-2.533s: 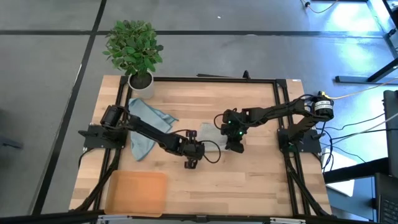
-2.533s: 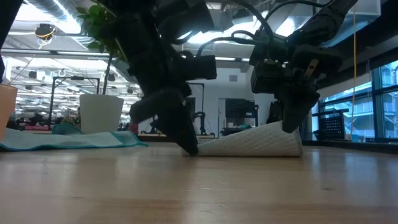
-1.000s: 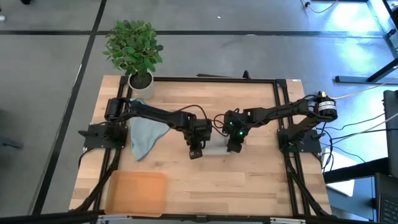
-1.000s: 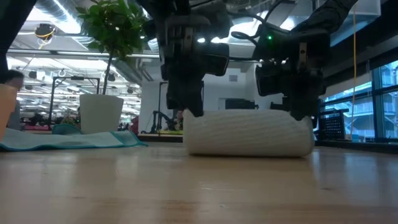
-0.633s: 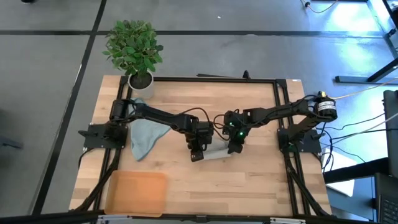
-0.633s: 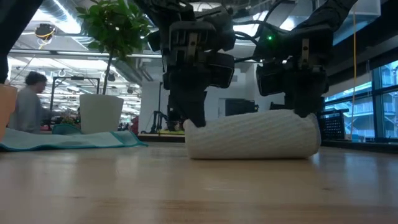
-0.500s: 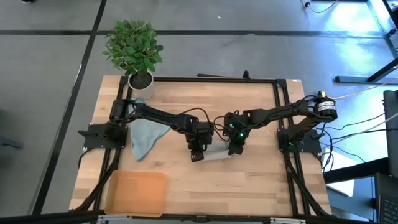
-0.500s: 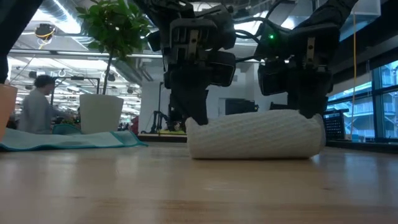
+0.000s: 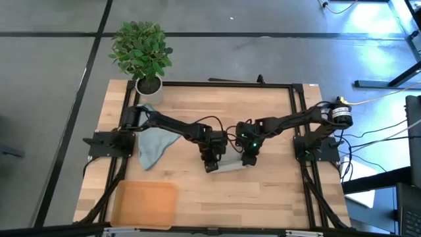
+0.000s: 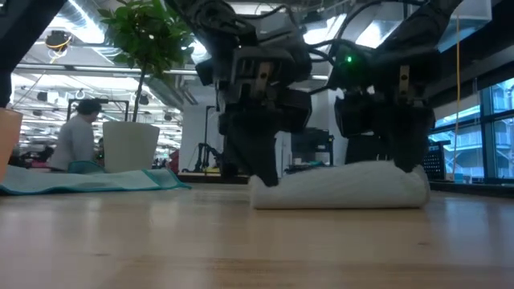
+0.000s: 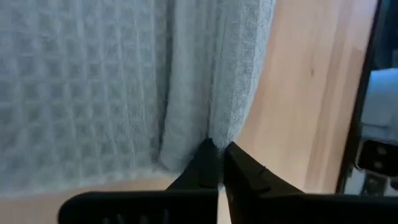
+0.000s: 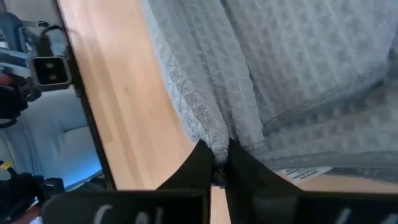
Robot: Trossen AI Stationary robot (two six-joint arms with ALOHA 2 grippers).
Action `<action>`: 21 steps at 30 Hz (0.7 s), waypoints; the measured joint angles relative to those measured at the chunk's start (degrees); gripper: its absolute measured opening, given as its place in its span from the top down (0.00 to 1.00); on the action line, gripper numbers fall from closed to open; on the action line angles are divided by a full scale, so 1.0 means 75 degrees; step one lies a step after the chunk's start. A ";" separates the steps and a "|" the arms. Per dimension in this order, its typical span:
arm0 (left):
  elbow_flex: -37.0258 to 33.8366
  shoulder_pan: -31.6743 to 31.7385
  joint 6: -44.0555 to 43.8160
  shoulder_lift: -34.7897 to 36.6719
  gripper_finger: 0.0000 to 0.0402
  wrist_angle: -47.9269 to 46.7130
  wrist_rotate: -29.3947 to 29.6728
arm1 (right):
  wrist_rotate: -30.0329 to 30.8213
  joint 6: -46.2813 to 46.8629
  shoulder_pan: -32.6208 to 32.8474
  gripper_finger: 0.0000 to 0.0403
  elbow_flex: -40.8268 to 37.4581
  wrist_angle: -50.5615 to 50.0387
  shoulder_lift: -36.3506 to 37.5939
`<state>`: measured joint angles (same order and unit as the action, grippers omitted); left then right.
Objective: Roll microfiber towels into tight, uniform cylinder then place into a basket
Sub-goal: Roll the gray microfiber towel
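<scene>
Grey waffle-weave towel (image 9: 228, 165) lies rolled near the counter's (image 9: 263, 112) middle, now flatter and lower than a moment ago. Left tool (image 11: 219, 163) is clamped on the roll's one end, right tool (image 12: 216, 163) pinches its other end; both have slid slightly toward the counter's front. Blue-teal towel (image 9: 153, 143) and orange-tan basket (image 9: 145, 203) lie unchanged on the left.
</scene>
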<state>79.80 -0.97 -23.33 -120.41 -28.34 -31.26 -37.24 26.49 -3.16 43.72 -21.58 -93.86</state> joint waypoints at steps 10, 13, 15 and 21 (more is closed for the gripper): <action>-0.0004 0.0030 -0.0242 0.0025 1.00 0.0015 0.0179 | 0.0321 0.0228 0.0006 0.95 0.0010 0.0027 -0.0146; 0.0005 -0.0001 -0.0268 0.0028 1.00 0.0029 -0.0344 | -0.0349 0.0181 0.0013 0.95 0.0008 0.0051 -0.0146; 0.0008 -0.0060 -0.0282 0.0037 1.00 0.0071 -0.0802 | -0.0721 0.0045 0.0073 0.95 0.0008 0.0096 -0.0146; 0.0017 -0.0146 -0.0042 0.0072 1.00 0.0178 -0.1921 | -0.1230 0.0136 0.0117 0.95 0.0013 0.0271 -0.0146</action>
<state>79.92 -2.07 -23.64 -119.87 -27.00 -45.66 -46.46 27.51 -2.28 43.81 -19.54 -94.96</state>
